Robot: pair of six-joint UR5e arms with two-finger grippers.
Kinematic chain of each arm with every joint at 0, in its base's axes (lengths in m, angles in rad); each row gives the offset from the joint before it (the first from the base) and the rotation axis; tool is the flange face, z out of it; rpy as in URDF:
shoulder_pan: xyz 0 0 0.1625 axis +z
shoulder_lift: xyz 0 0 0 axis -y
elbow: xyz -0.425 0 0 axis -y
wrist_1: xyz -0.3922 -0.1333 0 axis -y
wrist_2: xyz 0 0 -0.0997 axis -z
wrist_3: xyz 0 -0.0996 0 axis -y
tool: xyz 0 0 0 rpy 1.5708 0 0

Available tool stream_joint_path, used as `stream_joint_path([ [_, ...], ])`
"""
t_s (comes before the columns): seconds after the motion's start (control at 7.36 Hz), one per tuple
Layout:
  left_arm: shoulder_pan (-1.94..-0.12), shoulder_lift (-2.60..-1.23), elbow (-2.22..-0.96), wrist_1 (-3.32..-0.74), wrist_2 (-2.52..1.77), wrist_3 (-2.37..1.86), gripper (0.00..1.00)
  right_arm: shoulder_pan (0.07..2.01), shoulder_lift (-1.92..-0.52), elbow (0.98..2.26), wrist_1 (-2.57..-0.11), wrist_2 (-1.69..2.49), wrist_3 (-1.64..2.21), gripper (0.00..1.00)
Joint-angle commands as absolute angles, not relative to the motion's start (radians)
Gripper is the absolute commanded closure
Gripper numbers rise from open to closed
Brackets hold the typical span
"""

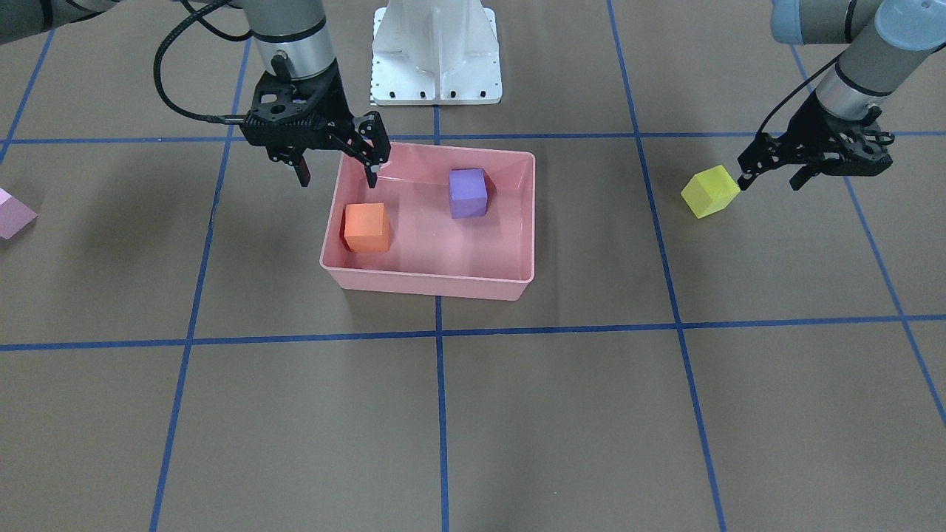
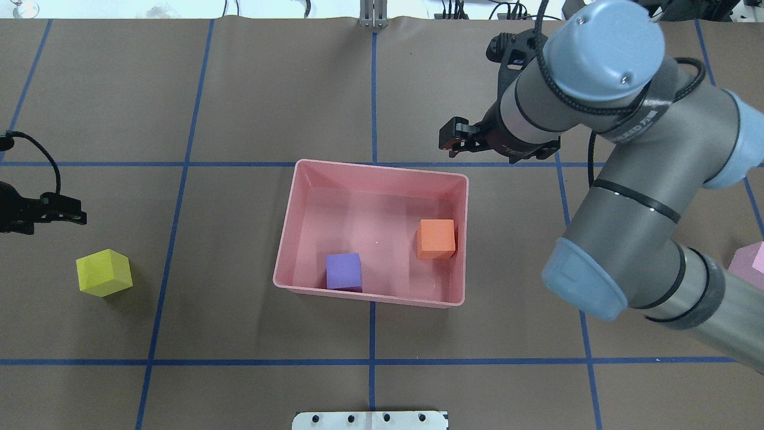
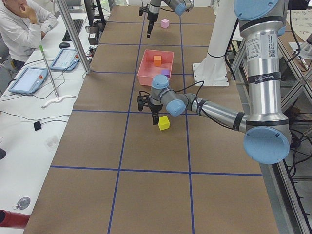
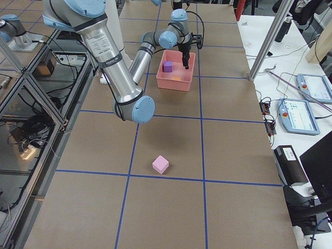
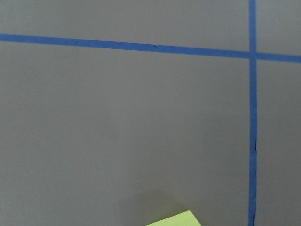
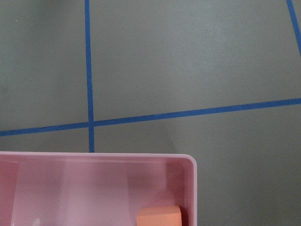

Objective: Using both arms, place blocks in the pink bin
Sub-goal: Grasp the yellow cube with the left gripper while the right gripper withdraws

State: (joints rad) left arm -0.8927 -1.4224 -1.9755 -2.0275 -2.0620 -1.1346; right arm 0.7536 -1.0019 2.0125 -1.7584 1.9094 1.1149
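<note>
Brown paper crossed by blue tape lines covered the table [image 2: 239,89]. At its left edge the left pincer [image 1: 768,183] hung released and empty, just on the far side of the yellow-green block [image 2: 103,273] and not around it. That block lay well left of the pink bin [image 2: 370,166]. Inside the bin sat the purple block [image 2: 344,271] by the near wall and the orange block [image 2: 436,238] by the right wall, so the job looked half done. The right pincer [image 1: 338,179] hovered released and empty at the bin's far right corner. Far to the right, the light pink block [image 4: 160,164] lay on the table, not yet collected. Only the bin's wall seemed to need clearing.
</note>
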Motion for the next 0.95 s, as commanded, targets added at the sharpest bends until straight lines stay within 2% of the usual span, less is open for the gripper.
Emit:
stream_joint_path([
  [0.0, -0.803, -1.424, -1.976, -2.031, -1.982, -1.251, 0.0, 0.856, -1.055, 2.014, -1.752, 1.994, 0.941, 0.0],
  [0.27, -0.75, -1.425, -1.974, -2.029, -1.945, -1.289, 0.0, 0.928, -1.104, 2.014, -1.75, 2.052, 0.84, 0.0],
  [0.82, -0.681, -1.401, -1.959, -2.028, -1.913, -1.289, 0.0, 0.948, -1.161, 2.014, -1.738, 2.051, 0.758, 0.0],
])
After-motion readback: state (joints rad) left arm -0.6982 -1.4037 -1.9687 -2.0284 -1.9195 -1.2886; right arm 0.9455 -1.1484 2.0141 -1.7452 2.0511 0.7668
